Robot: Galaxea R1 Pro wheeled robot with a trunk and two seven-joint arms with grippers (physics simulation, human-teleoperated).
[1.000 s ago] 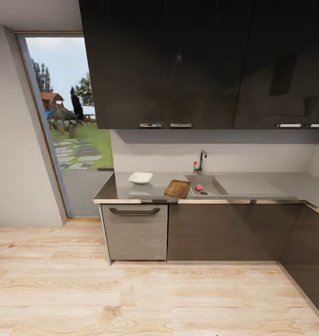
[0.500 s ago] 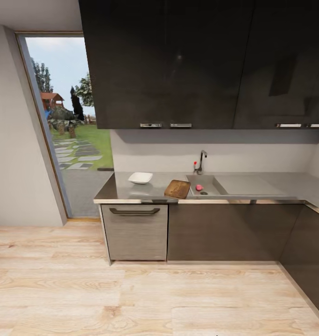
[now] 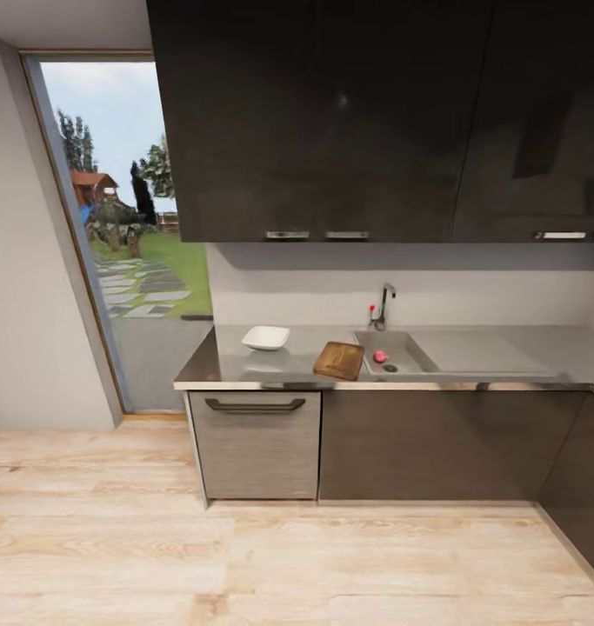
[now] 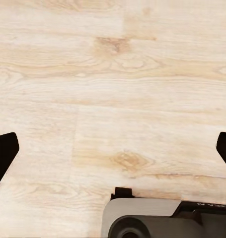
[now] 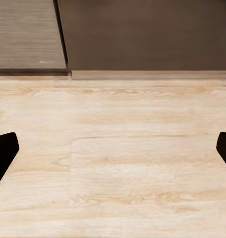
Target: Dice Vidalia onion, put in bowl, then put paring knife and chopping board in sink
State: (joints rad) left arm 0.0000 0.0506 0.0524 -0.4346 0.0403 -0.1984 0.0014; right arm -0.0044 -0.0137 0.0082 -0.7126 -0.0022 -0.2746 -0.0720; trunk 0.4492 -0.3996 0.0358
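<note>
Robot stands off from the counter. Onion lies in the sink; chopping board just beside the sink, bowl beyond the board. Left hand and right hand spread wide, empty, over wood floor. Knife too small to tell. Risk: a skewed approach leaves the sink beyond reach.

On the tabletop the bowl sits toward the left end, and the chopping board lies to its right, near the front edge and just beside the sink. The onion lies in the sink basin, next to the drain. The tap stands behind the basin against the wall, and the drainboard stretches to the right. Wall cabinets hang above, and a drawer front sits under the bowl. The floor lies before the cabinets, and a glass door stands to the left.
</note>
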